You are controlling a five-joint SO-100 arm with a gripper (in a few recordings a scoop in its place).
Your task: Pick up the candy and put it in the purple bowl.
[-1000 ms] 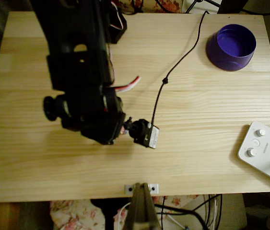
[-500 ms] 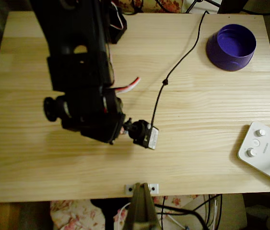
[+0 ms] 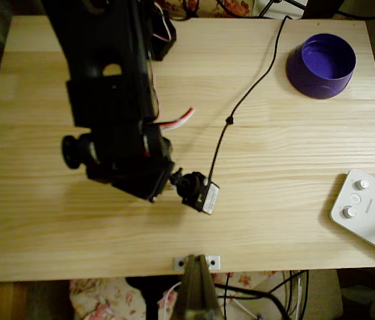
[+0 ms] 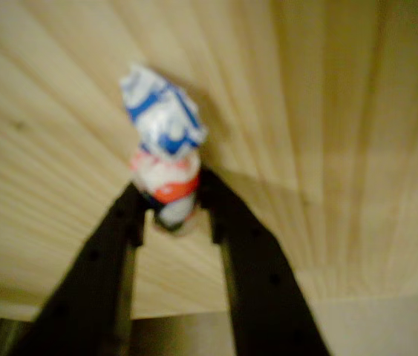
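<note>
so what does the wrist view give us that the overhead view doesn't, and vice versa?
Wrist view alone: the candy pinched between the tips of the gripper, its blue-white twisted end sticking out past them.

Overhead view alone: the purple bowl at the table's far right corner, well away from the arm, plus a white device with knobs and a black cable.

Both: the pale wooden table.

pale wooden table (image 3: 294, 147), white knobbed device (image 3: 368, 211)
</note>
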